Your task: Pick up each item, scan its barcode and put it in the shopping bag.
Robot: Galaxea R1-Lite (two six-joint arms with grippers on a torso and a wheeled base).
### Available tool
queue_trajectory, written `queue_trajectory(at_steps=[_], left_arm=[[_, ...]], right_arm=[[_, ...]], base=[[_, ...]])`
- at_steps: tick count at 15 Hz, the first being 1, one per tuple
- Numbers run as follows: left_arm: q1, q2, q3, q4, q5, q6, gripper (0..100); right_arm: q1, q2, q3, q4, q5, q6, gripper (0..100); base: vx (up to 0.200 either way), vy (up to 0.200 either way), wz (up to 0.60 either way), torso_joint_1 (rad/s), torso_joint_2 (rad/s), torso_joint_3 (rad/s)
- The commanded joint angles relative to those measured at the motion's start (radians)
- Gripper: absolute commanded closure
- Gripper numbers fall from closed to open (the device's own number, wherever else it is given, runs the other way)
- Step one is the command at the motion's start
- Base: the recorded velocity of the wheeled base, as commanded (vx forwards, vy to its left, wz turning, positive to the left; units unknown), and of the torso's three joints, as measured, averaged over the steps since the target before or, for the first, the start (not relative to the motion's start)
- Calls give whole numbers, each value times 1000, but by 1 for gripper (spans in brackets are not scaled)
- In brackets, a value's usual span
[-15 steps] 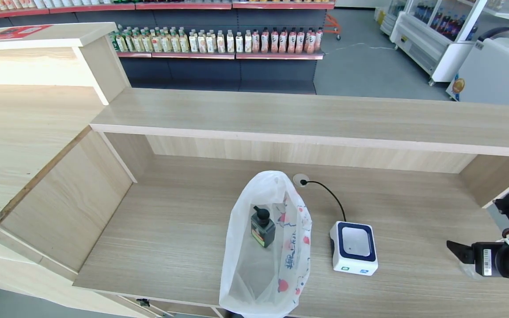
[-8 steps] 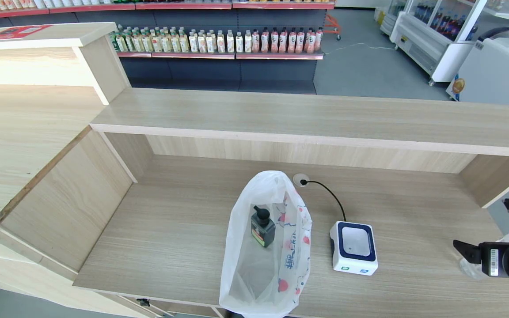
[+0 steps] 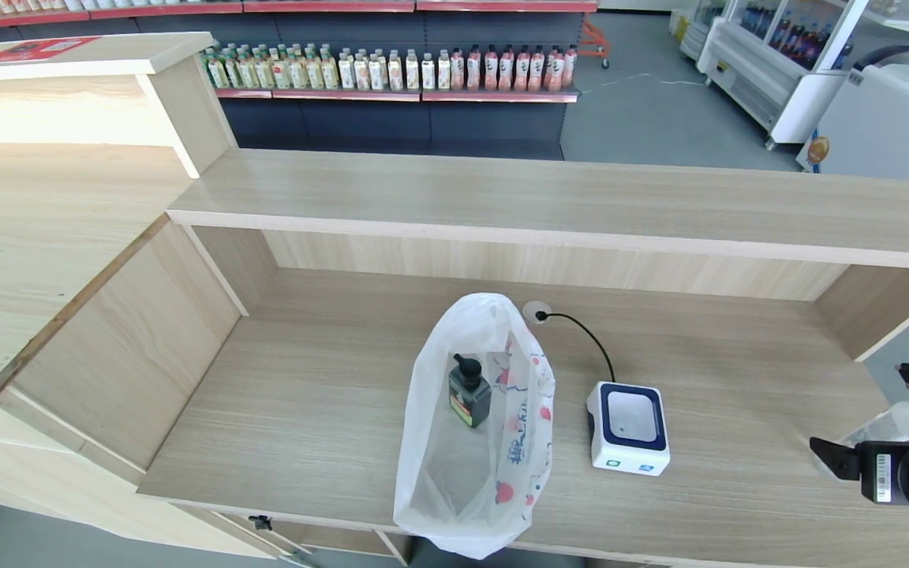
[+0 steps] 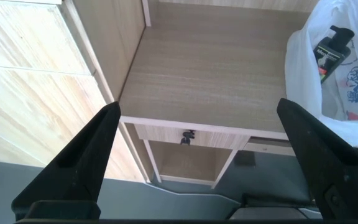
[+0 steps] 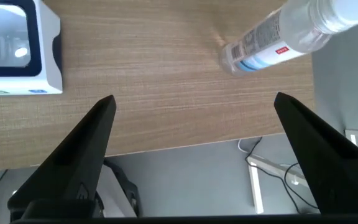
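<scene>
**A:** Looking over a shop counter (image 3: 328, 410), drink shelves (image 3: 391, 75) lining the back. Judging progress how?

**B:** Reckoning it partway. Already standing upright inside the bag (image 3: 425, 410): pump bottle (image 3: 469, 392), dark with a black pump head. Waiting on the counter, not yet grasped or scanned: clear bottle (image 5: 284, 38).

**A:** Standing where?

**B:** Standing upright near the counter's right end, to the right of the scanner (image 3: 629, 427), well apart from the bag. Looking see-through, wearing a white label with blue and red print. Possibly tipping over if nudged.

**A:** Grippers doing what?

**B:** Hanging near the clear bottle without touching it: right gripper (image 5: 194, 99), fingers spread wide, gripping nothing. Hanging high before the counter's front edge, left of the bag: left gripper (image 4: 199, 106), likewise gaping, carrying nothing.

**A:** Remaining?

**B:** Grasping that bottle, showing its barcode to the scanner, dropping it in the bag.
</scene>
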Motion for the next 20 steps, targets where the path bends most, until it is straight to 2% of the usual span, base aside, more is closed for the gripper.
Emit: queue_trajectory(at_steps=[1, 4, 11, 18, 20], left_arm=[[0, 0, 0, 0, 0, 1, 0], [0, 0, 0, 0, 0, -2, 0], [0, 0, 0, 0, 0, 2, 0], [0, 0, 0, 0, 0, 2, 0], [0, 0, 0, 0, -2, 2, 0]], right_arm=[[0, 2, 9, 0, -1, -1, 0], [0, 3, 12, 0, -1, -1, 0], [0, 28, 6, -3, 10, 3, 0], [7, 29, 0, -9, 129, 39, 0], [9, 31, 3, -8, 136, 40, 0]], base=[[-200, 0, 0, -17, 2, 7], [0, 0, 0, 0, 0, 0], [0, -200, 0, 4, 2, 4], [0, -200, 0, 2, 0, 3], [0, -200, 0, -2, 7, 2]])
